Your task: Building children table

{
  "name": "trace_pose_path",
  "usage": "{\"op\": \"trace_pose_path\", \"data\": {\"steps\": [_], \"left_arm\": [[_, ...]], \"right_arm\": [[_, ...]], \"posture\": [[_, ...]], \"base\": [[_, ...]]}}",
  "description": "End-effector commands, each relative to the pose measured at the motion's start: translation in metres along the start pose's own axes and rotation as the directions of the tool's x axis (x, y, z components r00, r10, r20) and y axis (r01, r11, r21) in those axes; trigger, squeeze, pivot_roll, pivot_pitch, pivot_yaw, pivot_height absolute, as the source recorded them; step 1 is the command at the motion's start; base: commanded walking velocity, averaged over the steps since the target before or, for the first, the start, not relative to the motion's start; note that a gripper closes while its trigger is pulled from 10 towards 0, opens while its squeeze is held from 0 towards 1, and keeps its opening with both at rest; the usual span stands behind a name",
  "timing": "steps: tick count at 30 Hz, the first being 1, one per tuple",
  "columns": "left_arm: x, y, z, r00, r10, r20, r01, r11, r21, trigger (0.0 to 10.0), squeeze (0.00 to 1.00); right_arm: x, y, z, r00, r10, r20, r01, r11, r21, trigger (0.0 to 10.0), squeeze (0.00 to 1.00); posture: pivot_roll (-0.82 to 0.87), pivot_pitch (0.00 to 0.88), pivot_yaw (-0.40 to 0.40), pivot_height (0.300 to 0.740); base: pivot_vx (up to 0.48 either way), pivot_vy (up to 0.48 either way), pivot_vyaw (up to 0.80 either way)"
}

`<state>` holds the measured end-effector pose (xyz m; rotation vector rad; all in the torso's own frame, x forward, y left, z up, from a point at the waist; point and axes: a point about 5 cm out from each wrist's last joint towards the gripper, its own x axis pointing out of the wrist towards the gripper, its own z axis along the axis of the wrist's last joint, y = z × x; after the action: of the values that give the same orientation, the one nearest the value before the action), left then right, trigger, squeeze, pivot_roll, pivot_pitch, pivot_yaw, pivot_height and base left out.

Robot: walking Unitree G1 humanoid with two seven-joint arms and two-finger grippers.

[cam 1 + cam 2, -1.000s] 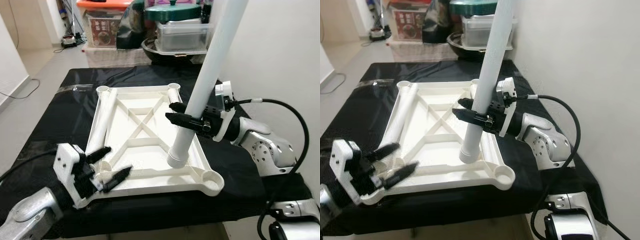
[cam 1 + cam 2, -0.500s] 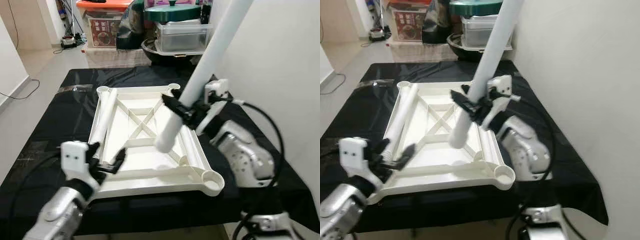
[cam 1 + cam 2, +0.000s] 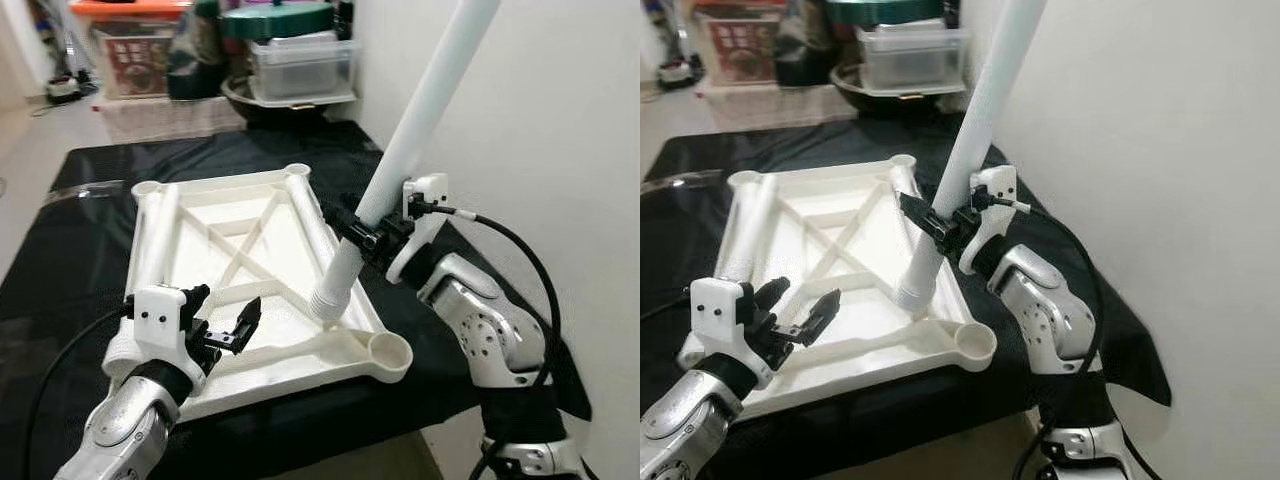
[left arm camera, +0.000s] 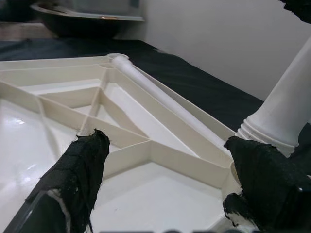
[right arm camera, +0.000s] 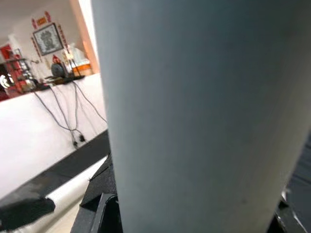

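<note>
Left eye view, centre: right claw (image 3: 362, 232) clenches the tilted table leg (image 3: 415, 130) above the tabletop's (image 3: 215, 262) rim; it may miss the corner socket (image 3: 388, 351). Left claw (image 3: 220, 318) gapes, empty.

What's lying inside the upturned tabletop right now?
Inside the white tabletop, a loose leg tube lies along its left rail, another along the right rail. The right gripper holds a tilted leg, threaded end over the right rail. What that end hides is unseen.

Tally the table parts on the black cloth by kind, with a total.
Tabletop: 1
Legs: 3, one held tilted by the right gripper, two lying in the tabletop
Total: 4
</note>
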<state>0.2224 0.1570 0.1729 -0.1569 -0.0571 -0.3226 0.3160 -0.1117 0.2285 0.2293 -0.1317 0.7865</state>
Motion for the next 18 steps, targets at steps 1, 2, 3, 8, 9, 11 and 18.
{"op": "trace_pose_path", "data": {"steps": [1,2,3,8,9,11,18], "left_arm": [[-0.002,-0.001,0.005,1.0,0.006,0.03,-0.007,1.0,0.029,10.0,0.0],[-0.002,-0.001,0.003,1.0,0.009,0.018,-0.01,0.999,0.051,10.0,0.0],[-0.002,-0.001,0.003,1.0,0.009,0.018,-0.01,0.999,0.051,10.0,0.0],[-0.002,-0.001,-0.002,1.0,0.018,0.006,-0.019,0.996,0.09,10.0,0.0],[-0.002,-0.002,-0.001,1.0,0.017,0.011,-0.018,0.996,0.091,10.0,0.0],[0.0,-0.003,-0.003,1.0,0.008,-0.006,-0.007,0.993,0.121,10.0,0.0],[0.006,-0.006,-0.006,1.0,-0.011,-0.012,0.013,0.986,0.164,10.0,0.0]], "right_arm": [[0.002,0.011,0.002,0.998,0.063,0.001,-0.063,0.997,-0.038,10.0,0.0],[0.002,0.014,0.0,0.997,0.08,-0.013,-0.081,0.996,-0.046,10.0,0.0],[0.002,0.014,0.0,0.997,0.08,-0.013,-0.081,0.996,-0.046,10.0,0.0],[0.0,0.018,-0.004,0.994,0.104,-0.032,-0.106,0.993,-0.054,10.0,0.0],[0.0,0.018,-0.004,0.994,0.103,-0.031,-0.104,0.993,-0.054,10.0,0.0],[0.001,0.018,-0.004,0.995,0.098,-0.028,-0.099,0.994,-0.053,10.0,0.0],[0.002,0.017,-0.005,0.997,0.079,-0.019,-0.08,0.995,-0.054,10.0,0.0]], "posture": [[0.01,0.0,-0.04,0.74],[0.01,0.0,-0.04,0.74],[0.01,0.0,-0.04,0.74],[0.01,0.0,-0.04,0.74],[0.01,0.0,-0.04,0.74],[0.01,0.0,-0.036,0.74],[0.01,0.0,-0.033,0.74]], "base": [[0.0,0.0,0.0],[0.0,0.0,0.0],[0.0,0.0,0.0],[0.0,0.0,0.0],[0.0,0.0,0.0],[0.0,0.0,0.0],[0.0,-0.33,0.0]]}}
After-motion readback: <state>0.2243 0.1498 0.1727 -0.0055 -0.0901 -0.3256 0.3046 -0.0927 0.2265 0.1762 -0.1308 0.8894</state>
